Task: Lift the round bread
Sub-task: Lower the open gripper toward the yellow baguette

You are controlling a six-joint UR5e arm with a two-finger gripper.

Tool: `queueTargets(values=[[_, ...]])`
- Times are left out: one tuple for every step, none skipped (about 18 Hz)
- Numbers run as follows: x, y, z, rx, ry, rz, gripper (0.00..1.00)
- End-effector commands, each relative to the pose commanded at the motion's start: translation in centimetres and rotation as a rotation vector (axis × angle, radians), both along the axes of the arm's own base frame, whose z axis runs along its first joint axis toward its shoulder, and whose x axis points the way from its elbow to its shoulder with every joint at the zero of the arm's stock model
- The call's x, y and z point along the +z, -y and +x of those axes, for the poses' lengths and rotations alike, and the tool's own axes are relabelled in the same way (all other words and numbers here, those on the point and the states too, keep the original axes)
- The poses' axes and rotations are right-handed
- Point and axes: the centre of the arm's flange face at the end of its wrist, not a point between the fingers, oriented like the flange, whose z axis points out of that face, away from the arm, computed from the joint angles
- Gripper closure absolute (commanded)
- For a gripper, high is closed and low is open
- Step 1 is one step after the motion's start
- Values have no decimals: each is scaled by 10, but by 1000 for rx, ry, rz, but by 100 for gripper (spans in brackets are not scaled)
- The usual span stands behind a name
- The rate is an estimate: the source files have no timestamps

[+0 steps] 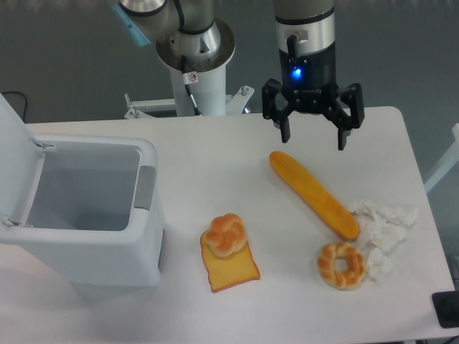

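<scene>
The round bread (226,234) is a small golden-brown knotted bun. It rests on the top end of a flat orange toast slice (231,269) near the middle front of the white table (215,165). My gripper (313,138) hangs open and empty above the back of the table. It is well behind and to the right of the bun, high above the table.
A white bin (79,208) with its lid open stands at the left. A ring-shaped braided bread (341,265) lies at the front right beside crumpled white paper (384,226). The robot base (195,57) is at the back.
</scene>
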Motion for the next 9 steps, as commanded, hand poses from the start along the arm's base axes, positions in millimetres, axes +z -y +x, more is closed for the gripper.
queueTargets(values=[[0, 0, 1, -1, -1, -1, 0], [0, 0, 1, -1, -1, -1, 0], [-1, -1, 0, -1, 2, -3, 0], [-1, 0, 1, 2, 3, -2, 0], [-2, -1, 1, 1, 3, 1, 0], [-5, -1, 2, -3, 7, 0, 0], [-9, -1, 3, -6, 10, -2, 0], [-11, -1, 3, -7, 14, -3, 0], [-14, -2, 1, -10, 19, -3, 0]])
